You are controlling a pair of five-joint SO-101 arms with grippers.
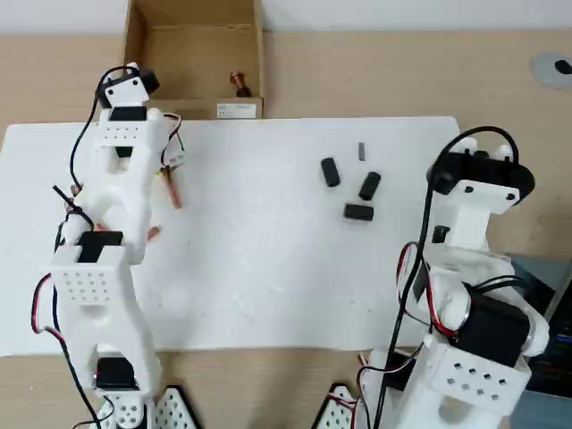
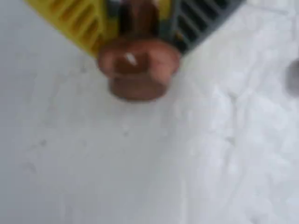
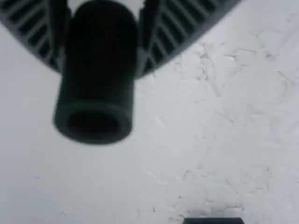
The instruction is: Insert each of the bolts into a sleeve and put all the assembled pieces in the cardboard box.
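My left gripper is shut on a copper bolt, whose head points toward the wrist camera above the white mat. From above, that bolt sticks out of the left gripper near the mat's left side. My right gripper is shut on a black sleeve, its open end facing the camera above the mat. Three loose black sleeves lie right of centre. The cardboard box stands beyond the mat's far left edge, with a copper piece inside.
Another copper bolt lies beside the left arm. A small grey pin rests beyond the sleeves. The right arm stands over the right edge of the white mat. A dark object peeks in at the right wrist view's edge.
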